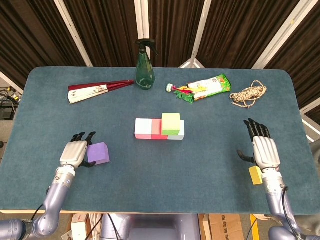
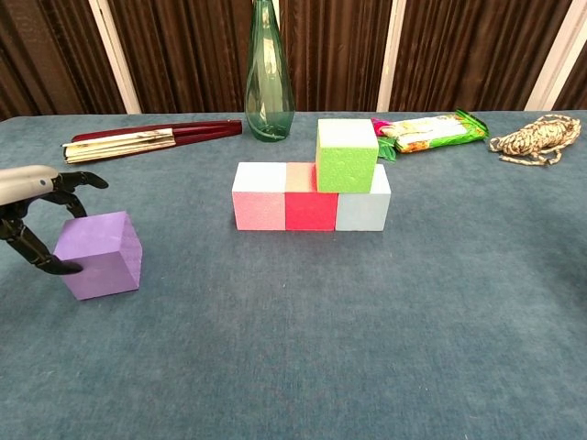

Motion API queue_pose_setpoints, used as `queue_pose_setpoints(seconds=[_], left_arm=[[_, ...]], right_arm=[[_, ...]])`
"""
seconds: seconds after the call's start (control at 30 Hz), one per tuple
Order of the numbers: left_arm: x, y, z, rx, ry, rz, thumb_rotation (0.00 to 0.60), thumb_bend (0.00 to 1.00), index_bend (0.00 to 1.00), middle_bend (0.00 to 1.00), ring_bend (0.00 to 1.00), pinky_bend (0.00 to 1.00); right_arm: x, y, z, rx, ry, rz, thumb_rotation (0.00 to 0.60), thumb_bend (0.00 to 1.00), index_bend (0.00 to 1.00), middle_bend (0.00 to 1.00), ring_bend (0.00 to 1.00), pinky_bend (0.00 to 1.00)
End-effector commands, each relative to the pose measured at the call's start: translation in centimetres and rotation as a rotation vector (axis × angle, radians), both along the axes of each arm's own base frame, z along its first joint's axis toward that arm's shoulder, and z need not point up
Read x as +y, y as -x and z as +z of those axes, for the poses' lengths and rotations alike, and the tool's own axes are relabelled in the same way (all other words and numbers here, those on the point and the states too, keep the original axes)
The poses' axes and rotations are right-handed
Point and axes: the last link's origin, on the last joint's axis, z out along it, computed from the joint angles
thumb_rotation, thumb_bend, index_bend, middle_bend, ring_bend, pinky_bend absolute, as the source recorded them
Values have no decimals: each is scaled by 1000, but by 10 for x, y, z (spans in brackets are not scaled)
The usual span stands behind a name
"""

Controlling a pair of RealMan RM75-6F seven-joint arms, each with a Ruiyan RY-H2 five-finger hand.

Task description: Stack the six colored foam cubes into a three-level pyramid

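Left hand [image 1: 75, 153] is right up against the purple cube [image 1: 98, 153]: fingers [image 2: 81, 181] arched over its top left edge, thumb low at its front face, but whether they actually press the foam I cannot tell. That cube sits on the desk [image 1: 210, 165] at about eight o'clock from the stack.

Over on the other side, the right hand [image 1: 264, 149] hovers flat, palm down, fingers [image 1: 256, 128] straight, slightly spread and pointing to twelve o'clock, thumb out to nine, holding nothing. The yellow cube [image 1: 256, 175] is tucked just beside its wrist, near the desk's front edge, at four o'clock from the stack.

Centre of the desk: the bottom row is down, pink cube [image 2: 260, 198], red cube [image 2: 310, 202] and pale blue cube [image 2: 365, 203] touching side by side. The green cube [image 2: 347, 154] sits on top, straddling the red and pale blue ones.

Back of the desk: a folded fan [image 1: 97, 89] at ten o'clock, a green spray bottle [image 1: 145, 65] upright at twelve, a snack packet [image 1: 207, 87] at one, and a coil of rope [image 1: 248, 93] at two.
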Motion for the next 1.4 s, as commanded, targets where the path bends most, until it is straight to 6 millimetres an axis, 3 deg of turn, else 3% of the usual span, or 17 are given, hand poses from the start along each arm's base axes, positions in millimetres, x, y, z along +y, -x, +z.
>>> queue_pose_setpoints(seconds=[0.03, 0.2, 0.37, 0.5, 0.73, 0.93, 1.1, 1.4], left_arm=[[0, -2, 2, -6, -5, -6, 600, 314, 31, 381, 47, 48], [1, -13, 12, -26, -19, -46, 600, 314, 38, 382, 48, 48], [9, -38, 31, -62, -46, -127, 600, 314, 38, 381, 47, 48], [23, -66, 47, -84, -62, -206, 600, 314, 38, 381, 47, 48], [58, -117, 57, -111, -33, -289, 600, 314, 39, 381, 47, 48], [87, -157, 47, -101, -6, -347, 600, 314, 46, 381, 47, 48], [100, -180, 32, -66, 11, -380, 600, 314, 46, 381, 47, 48], [112, -195, 12, -22, 26, -329, 600, 314, 46, 384, 47, 48]], right_arm=[[0, 0, -1, 3, -1, 0, 600, 308, 0, 0, 0, 0], [-1, 2, 0, 2, 5, -5, 600, 309, 0, 0, 0, 0], [-2, 2, 1, 1, 17, -4, 600, 308, 0, 0, 0, 0], [-3, 4, 1, -12, 17, -11, 600, 308, 0, 0, 0, 0], [-5, 4, 2, -26, 24, -14, 600, 308, 0, 0, 0, 0], [-7, 5, 2, -46, 23, -23, 600, 308, 0, 0, 0, 0], [-8, 7, 1, -66, 18, -32, 600, 309, 0, 0, 0, 0], [-11, 10, 3, -108, 19, -55, 600, 308, 0, 0, 0, 0]])
